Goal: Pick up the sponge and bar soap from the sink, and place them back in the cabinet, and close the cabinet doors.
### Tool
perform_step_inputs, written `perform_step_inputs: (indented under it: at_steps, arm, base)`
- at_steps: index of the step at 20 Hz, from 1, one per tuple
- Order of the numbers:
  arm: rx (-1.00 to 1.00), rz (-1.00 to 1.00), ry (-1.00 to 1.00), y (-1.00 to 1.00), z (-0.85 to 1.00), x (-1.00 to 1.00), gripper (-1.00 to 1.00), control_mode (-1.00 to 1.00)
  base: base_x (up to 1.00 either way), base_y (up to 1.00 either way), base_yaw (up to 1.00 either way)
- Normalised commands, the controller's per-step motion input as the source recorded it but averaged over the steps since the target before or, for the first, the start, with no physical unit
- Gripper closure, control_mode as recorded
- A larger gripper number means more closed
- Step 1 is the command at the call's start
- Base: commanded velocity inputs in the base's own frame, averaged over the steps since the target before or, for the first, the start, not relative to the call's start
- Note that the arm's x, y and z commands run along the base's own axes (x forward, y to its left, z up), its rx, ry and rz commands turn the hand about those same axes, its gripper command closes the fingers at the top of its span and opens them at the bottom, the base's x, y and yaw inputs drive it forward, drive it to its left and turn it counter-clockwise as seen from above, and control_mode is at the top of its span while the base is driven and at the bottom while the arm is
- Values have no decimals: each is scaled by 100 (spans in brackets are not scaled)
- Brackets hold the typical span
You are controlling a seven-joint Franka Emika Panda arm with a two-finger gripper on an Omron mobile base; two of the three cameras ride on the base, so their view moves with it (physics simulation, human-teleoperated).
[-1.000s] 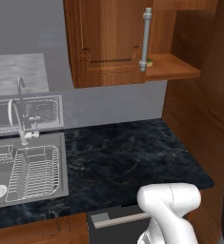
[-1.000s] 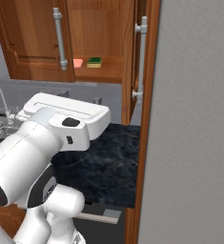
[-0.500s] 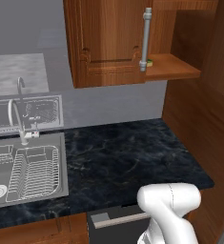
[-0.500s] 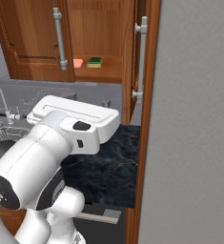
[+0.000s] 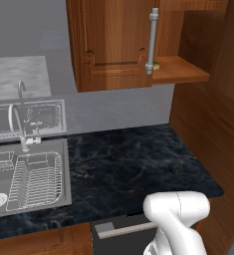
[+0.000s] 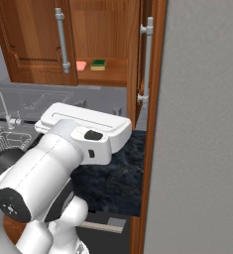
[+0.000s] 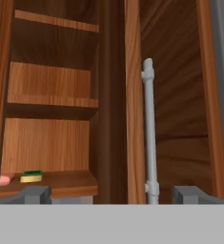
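Both sponge (image 6: 98, 64) and bar soap (image 6: 81, 65) rest on cabinet shelf (image 6: 108, 75); gripper (image 7: 111, 194) spread wide, empty, right door handle (image 7: 149, 143) at 12 o'clock, likely lining up to close it.

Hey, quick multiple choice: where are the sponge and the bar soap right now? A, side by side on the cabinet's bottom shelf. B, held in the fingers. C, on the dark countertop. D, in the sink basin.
A: the sponge and the bar soap lie next to each other on the cabinet shelf, with only the right door open.
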Motion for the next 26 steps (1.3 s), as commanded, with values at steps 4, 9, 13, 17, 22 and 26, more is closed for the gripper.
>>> perform_step_inputs:
  at_steps: [4,9,13,17,22,26]
  arm:
    - [0,0,0,-4,-7,4,-100,-100]
    - [0,0,0,-8,-8,7,-100,-100]
    - [0,0,0,-8,-9,9,-100,-100]
    - [0,0,0,-7,-9,10,-100,-100]
    - [0,0,0,-4,-8,17,-100,-100]
    - [0,0,0,-5,-7,26,-100,-100]
  base:
    - [0,0,0]
    - [0,0,0]
    - [0,0,0]
    - [0,0,0]
    - [0,0,0]
    - [0,0,0]
